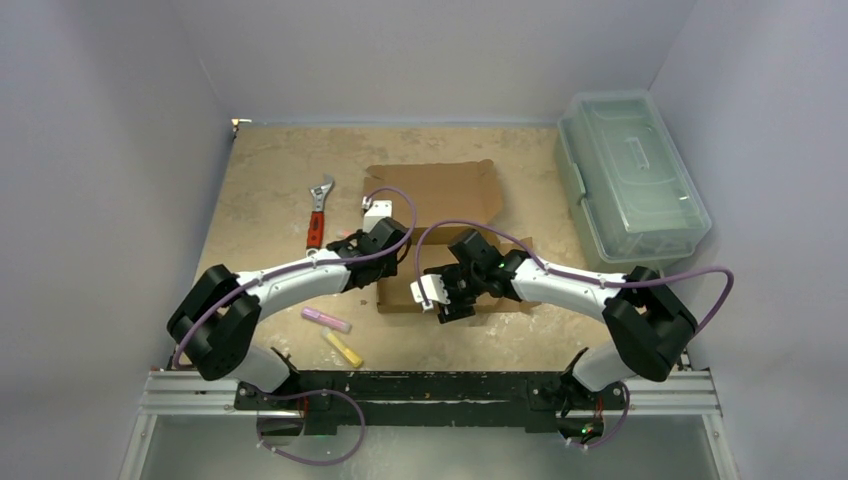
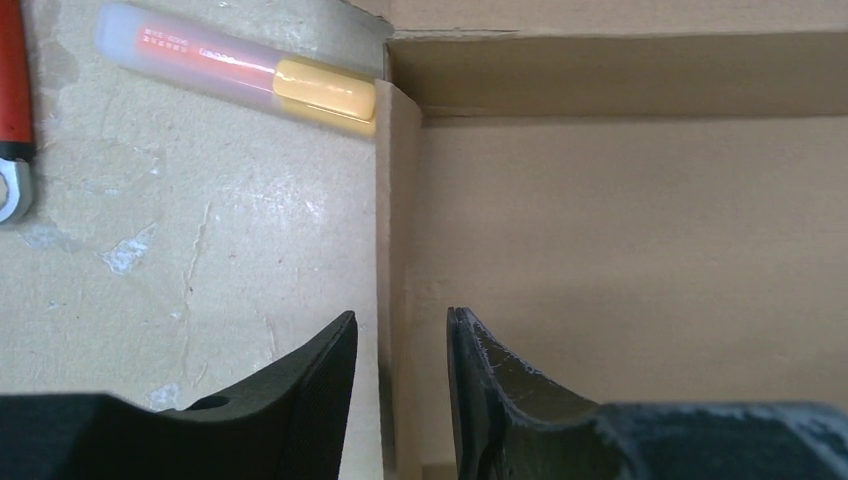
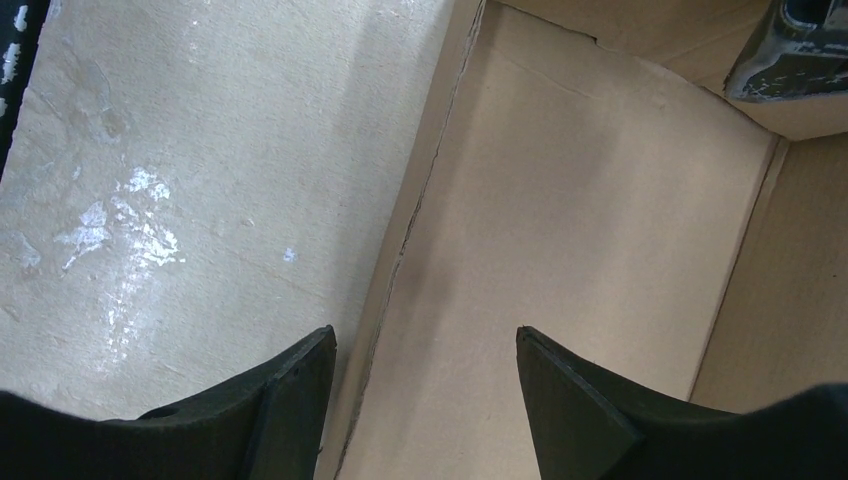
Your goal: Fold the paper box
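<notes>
paper box centre of table between my arms, lid flap flat on far side, my left gripper narrowly parted astride upright side wall, not pinching, my right gripper wide astride box edge

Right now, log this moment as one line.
plain brown cardboard paper box partly folded | left gripper open astride its side wall | right gripper open astride box edge
</notes>
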Robot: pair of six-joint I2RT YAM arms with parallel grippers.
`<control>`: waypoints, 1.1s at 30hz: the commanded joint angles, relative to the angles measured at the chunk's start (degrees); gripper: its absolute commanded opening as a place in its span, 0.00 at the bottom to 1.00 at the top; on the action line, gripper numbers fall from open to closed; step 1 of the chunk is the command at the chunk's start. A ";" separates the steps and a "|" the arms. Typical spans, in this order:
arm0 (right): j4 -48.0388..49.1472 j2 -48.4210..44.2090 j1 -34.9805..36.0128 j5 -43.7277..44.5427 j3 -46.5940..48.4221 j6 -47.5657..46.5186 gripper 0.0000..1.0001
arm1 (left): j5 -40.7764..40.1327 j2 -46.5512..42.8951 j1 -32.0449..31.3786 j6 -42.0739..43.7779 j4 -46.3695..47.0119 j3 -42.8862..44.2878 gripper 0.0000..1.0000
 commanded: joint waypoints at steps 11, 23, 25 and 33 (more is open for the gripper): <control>-5.01 -2.46 -3.42 -6.37 3.65 -1.19 0.71 | 4.65 -10.68 0.28 2.40 0.59 -5.73 0.44; -6.11 -1.41 -3.57 -6.91 3.73 -2.51 0.71 | 4.68 5.35 3.88 8.56 6.43 2.27 0.42; -6.08 -1.38 -3.58 -6.93 3.77 -2.50 0.71 | 4.67 6.36 4.24 7.89 6.96 2.03 0.35; -5.99 -1.10 -3.57 -6.74 3.64 -2.47 0.71 | 2.46 6.91 4.36 6.11 7.25 0.24 0.00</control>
